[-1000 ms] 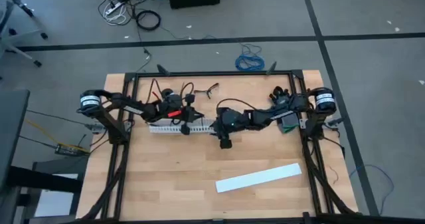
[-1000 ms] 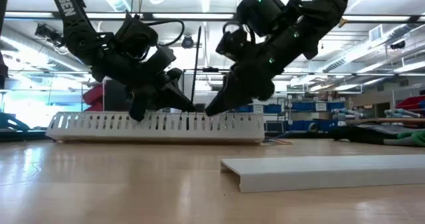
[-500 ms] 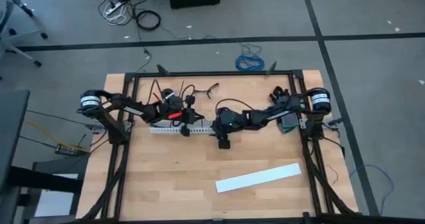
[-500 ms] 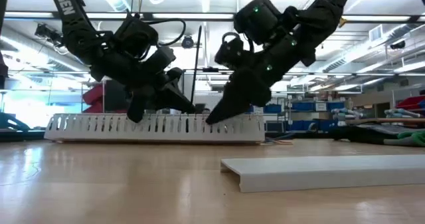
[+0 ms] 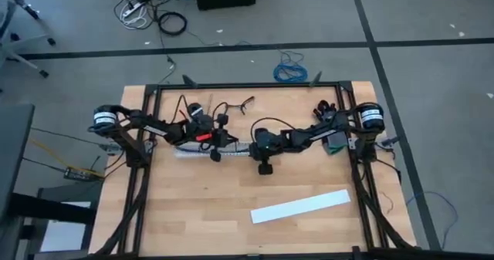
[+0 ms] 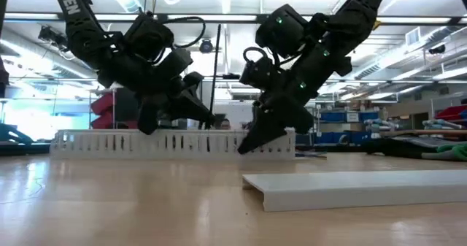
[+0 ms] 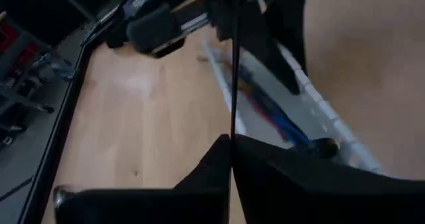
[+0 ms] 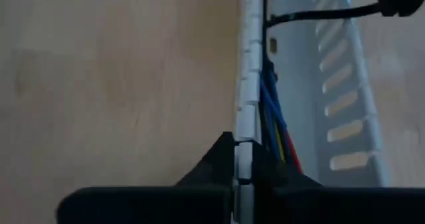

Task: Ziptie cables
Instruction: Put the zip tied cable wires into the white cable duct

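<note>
Fingers point(image 8: 222, 159) of right gripper point(image 8: 244, 159) pinching duct wall point(image 8: 248, 111)

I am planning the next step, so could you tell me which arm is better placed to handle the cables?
Probably the left: the left gripper pinches a thin black strand over the cables, while the right gripper clamps the slotted duct wall.

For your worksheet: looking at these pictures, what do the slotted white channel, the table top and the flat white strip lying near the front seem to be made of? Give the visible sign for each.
Slotted white channel: probably matte moulded plastic; thin even walls with regular slots.
Table top: wood, likely butcher-block; pale planks with grain lines.
Flat white strip: apparently the same plain plastic; smooth, with a folded lip in the low view.
</note>
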### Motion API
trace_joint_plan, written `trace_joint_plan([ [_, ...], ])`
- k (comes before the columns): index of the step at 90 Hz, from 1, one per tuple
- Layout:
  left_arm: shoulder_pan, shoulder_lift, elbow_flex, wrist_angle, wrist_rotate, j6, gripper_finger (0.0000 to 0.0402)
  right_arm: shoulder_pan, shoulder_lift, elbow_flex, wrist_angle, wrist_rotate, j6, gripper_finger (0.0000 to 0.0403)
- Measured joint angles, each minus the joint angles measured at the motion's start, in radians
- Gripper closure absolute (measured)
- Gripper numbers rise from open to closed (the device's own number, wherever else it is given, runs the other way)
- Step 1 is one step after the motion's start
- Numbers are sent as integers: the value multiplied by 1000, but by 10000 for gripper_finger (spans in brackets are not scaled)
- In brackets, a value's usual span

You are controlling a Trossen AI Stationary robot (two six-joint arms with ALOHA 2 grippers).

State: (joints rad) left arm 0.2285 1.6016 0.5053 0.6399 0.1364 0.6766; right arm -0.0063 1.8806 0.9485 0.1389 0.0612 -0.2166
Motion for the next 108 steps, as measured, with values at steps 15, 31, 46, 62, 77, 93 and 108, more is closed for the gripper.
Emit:
trace_joint_plan([
  [15,-27,0,3,1,-4,1,402,-8,-4,2,-60,-32,-31,401],
  [31,-41,-24,3,-22,-8,1,401,-31,-7,3,-93,-75,-31,402],
  [46,-42,-65,1,-93,-19,1,401,-45,-8,2,-105,-125,-44,402],
  [62,-50,-60,2,-90,-7,-1,402,-45,-6,0,-112,-167,-65,402],
  [77,-51,-58,1,-54,10,6,401,-46,-5,-1,-118,-253,-69,402],
  [93,-51,-49,1,-19,42,7,401,-41,-4,-1,-117,-310,-76,402],
  [108,-59,-19,2,-7,57,-1,401,-40,-4,-2,-116,-307,-68,403],
])
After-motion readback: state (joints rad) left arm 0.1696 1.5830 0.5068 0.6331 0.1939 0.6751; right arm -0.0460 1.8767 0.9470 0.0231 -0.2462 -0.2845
